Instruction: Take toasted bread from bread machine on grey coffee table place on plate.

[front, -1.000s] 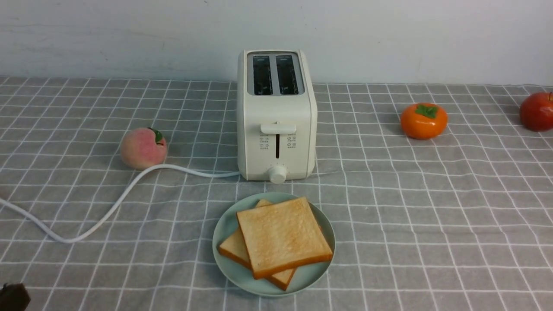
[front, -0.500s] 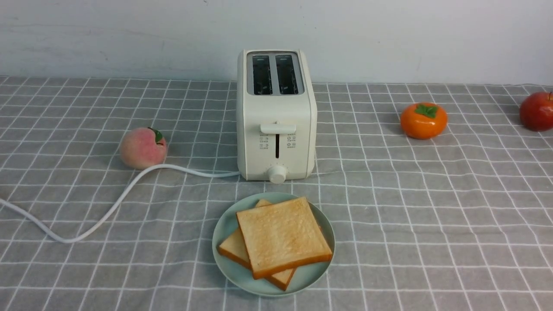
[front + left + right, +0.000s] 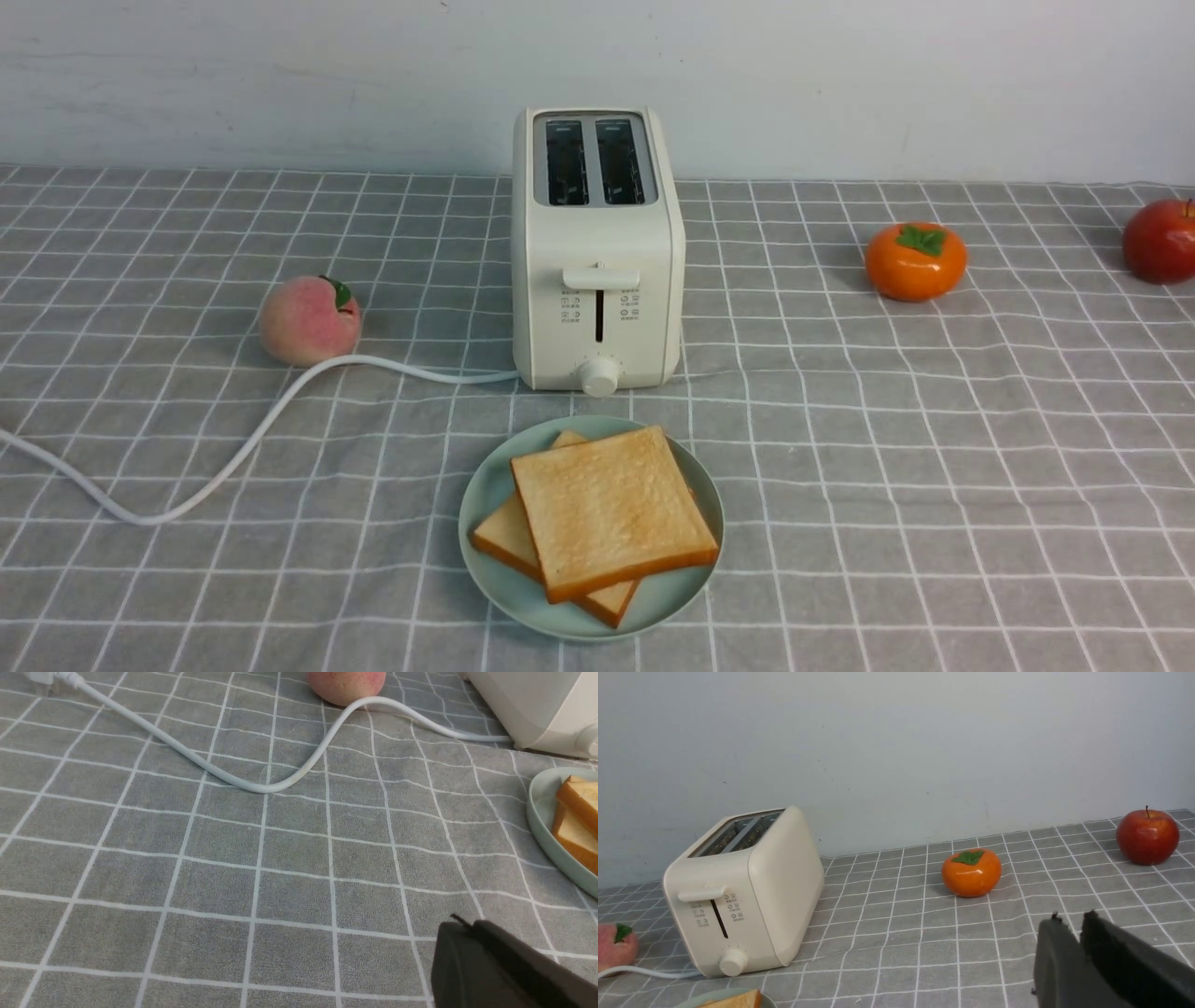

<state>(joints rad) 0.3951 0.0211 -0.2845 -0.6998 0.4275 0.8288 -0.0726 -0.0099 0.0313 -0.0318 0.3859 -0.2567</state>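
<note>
Two slices of toasted bread lie stacked on the mint-green plate: the top slice overlaps the lower slice. Behind the plate stands the cream bread machine, both of its slots empty. All of this rests on the grey coffee table. Neither gripper shows in the front view. In the left wrist view my left gripper is shut and empty, low over the cloth, left of the plate. My right gripper shows a narrow gap between its fingers, nothing in it, right of the bread machine.
A peach sits left of the bread machine, beside the white cord that snakes off to the left edge. An orange persimmon and a red apple stand at the back right. A wall rises behind the table.
A dark tip of the left gripper at the front view's bottom-left corner has gone out of view. The toast, plate and bread machine have not moved.
</note>
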